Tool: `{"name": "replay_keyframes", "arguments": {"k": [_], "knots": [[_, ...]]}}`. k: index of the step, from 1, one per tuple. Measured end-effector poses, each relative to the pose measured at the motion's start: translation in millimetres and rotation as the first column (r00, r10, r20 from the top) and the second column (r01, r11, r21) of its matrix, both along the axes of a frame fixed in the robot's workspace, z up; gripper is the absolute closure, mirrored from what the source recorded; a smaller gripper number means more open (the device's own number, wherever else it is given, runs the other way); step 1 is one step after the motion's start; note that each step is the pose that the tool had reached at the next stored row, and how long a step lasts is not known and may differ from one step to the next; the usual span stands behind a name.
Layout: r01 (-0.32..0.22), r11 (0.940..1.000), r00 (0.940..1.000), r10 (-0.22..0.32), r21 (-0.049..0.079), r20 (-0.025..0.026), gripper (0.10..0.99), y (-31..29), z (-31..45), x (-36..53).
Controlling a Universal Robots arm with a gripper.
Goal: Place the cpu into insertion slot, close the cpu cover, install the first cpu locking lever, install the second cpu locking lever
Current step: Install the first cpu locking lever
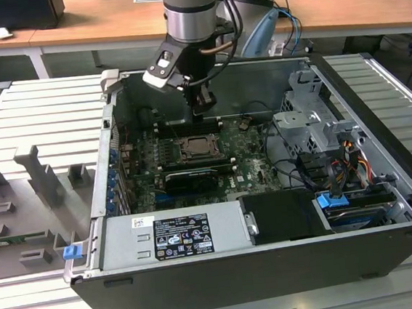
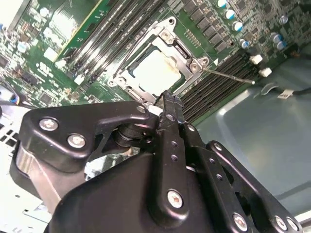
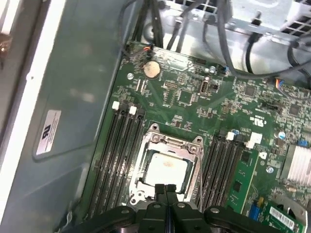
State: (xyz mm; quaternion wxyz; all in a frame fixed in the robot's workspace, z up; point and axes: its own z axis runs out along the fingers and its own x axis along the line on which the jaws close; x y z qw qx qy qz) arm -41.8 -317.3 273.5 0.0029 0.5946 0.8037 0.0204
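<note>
Claw (image 3: 165, 188), pinched shut and empty, hovers above the socket; the cpu (image 3: 164, 167) lies just below it, framed by the cpu cover (image 3: 171, 142).

In the exterior view, room above the cpu cover (image 1: 201, 149) is open; a black card (image 1: 190, 180) blocks 6 o'clock, the drive cage (image 1: 307, 124) 3 o'clock.

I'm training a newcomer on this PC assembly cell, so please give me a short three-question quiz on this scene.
1. True or false: the cpu lies in its socket on the motherboard.
2. The tool is: A) wide open; B) shut, with nothing between its fingers; C) shut on the cpu.
3. Fill in: the silvery frame lying flat around the cpu is the cpu ____.
Key: 1 true; 2 B; 3 cpu cover.
</note>
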Motion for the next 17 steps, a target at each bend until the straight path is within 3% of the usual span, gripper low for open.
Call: {"name": "replay_keyframes", "arguments": {"k": [2, 9, 17], "knots": [[-0.049, 0.9988, 0.9988, 0.049, 0.0, 0.0, 0.98, 0.0, 0.0, 0.0], [-0.133, 0.9912, 0.9912, 0.133, 0.0, 0.0, 0.98, 0.0, 0.0, 0.0], [-0.179, 0.9839, 0.9839, 0.179, 0.0, 0.0, 0.98, -0.1, 0.0, 0.0]]}}
